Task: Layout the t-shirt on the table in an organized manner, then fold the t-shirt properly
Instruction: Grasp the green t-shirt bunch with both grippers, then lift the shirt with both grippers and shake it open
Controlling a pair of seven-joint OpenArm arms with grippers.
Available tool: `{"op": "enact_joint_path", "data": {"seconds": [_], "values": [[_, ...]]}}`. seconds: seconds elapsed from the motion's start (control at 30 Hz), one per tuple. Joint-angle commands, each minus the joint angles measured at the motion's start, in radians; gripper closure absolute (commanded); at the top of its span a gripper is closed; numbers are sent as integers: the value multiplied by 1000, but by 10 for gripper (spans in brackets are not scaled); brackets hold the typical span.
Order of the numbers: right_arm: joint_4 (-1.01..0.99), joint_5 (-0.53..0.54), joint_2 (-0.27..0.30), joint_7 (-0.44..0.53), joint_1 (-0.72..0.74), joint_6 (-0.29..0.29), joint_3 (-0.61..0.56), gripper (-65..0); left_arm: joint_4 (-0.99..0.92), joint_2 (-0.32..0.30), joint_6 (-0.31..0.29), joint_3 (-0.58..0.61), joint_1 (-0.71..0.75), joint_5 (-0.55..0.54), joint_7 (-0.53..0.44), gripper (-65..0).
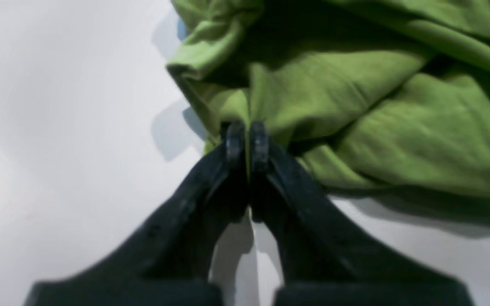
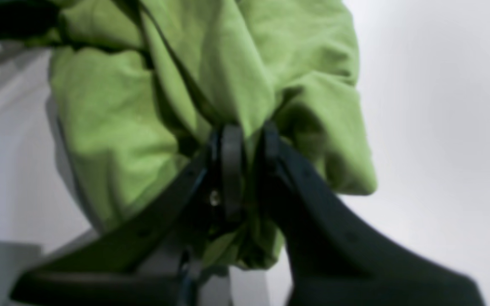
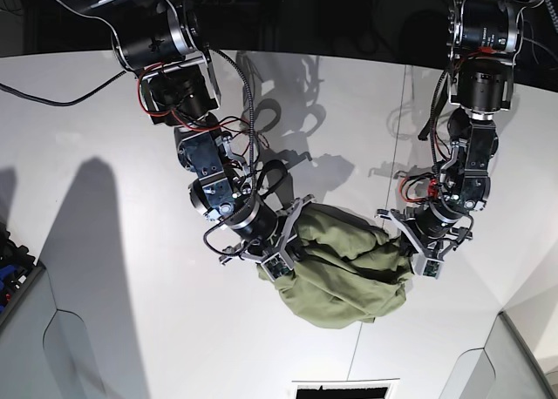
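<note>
Open bench all round, bunched cloth in the middle

I see bare bench (image 3: 105, 268) on every side; only the crumpled t-shirt (image 3: 344, 277) blocks passage between my 2 arms.

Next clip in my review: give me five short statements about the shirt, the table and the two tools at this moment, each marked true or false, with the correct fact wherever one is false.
1. The t-shirt lies spread flat with both sleeves out. False: it is a bunched, creased heap.
2. The left tool is closed on a pinch of the shirt's fabric. True.
3. The right tool hangs open above the shirt, holding nothing. False: green cloth is pinched between its fingers.
4. In the base view the two tools hold opposite sides of the heap. True.
5. The table is dark wood. False: it is matte white with a thin dark seam.
</note>
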Motion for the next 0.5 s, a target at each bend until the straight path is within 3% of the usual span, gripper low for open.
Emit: {"op": "enact_joint_path", "data": {"seconds": [0.0, 0.17, 0.33, 0.47], "values": [[45, 6, -3, 30, 30, -2, -1, 0, 39, -25, 2, -5, -29, -7, -25, 0], [193, 17, 15, -39, 27, 11, 4, 0, 174, -77, 5, -5, -28, -14, 11, 0], [375, 103, 32, -179, 27, 11, 56, 0, 290, -133, 11, -6, -28, -71, 43, 0], [485, 182, 32, -270, 27, 13, 156, 0, 372, -179, 85, -9, -28, -70, 55, 0]]}}
